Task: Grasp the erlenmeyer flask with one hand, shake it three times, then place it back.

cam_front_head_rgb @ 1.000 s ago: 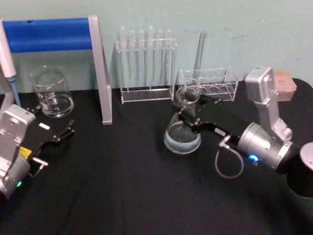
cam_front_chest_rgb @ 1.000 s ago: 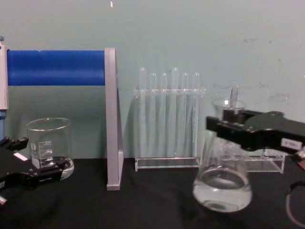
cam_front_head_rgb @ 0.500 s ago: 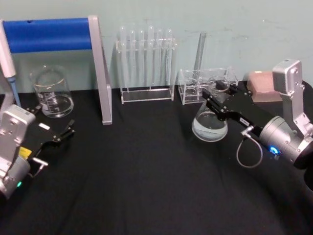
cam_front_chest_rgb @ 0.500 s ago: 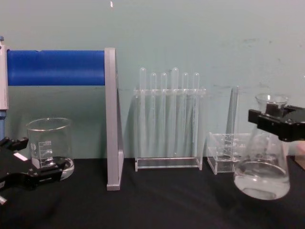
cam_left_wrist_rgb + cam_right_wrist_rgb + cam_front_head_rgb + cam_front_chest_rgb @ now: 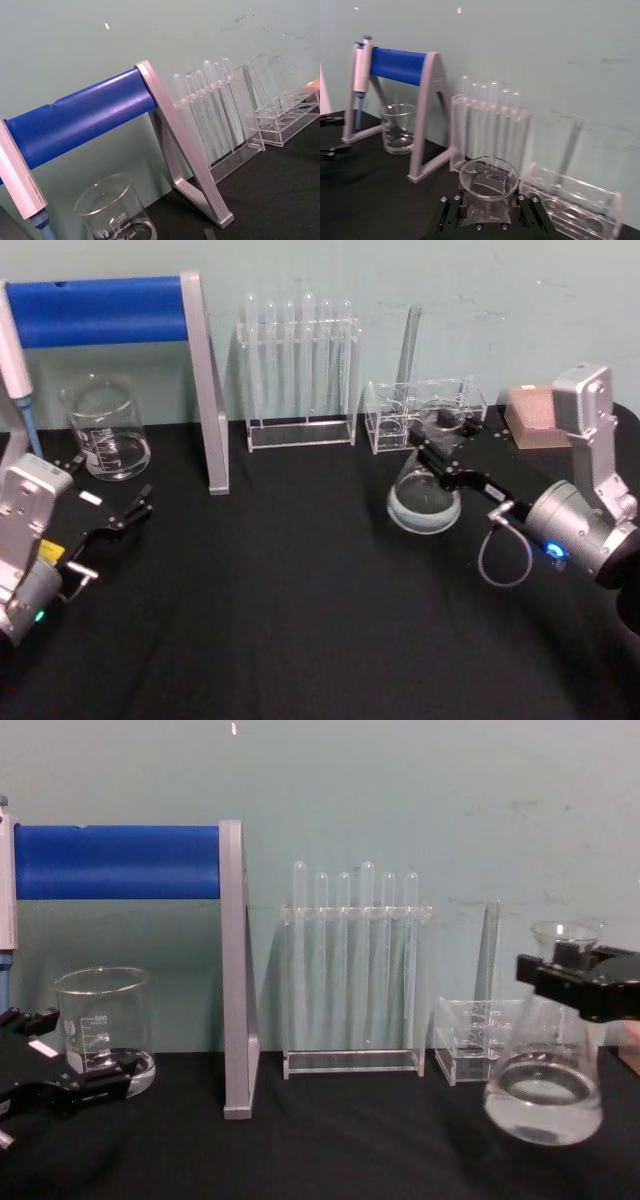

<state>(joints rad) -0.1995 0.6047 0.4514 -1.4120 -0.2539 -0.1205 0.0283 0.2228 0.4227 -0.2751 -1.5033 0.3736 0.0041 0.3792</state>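
Black tabletop (image 5: 300, 620) below a pale wall (image 5: 500, 300). Right gripper (image 5: 438, 445) is clamped on the flask (image 5: 425, 502) neck. The glass is likely fragile and slippery, and bottom-heavy with liquid (image 5: 543, 1105). Left gripper (image 5: 105, 515) is parked at left, jaws apart.

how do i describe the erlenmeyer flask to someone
Above the black table, look right of the tall test tube rack, before the low clear rack. The erlenmeyer flask is the only cone-shaped glass, liquid in its wide base, neck clamped in the right gripper.
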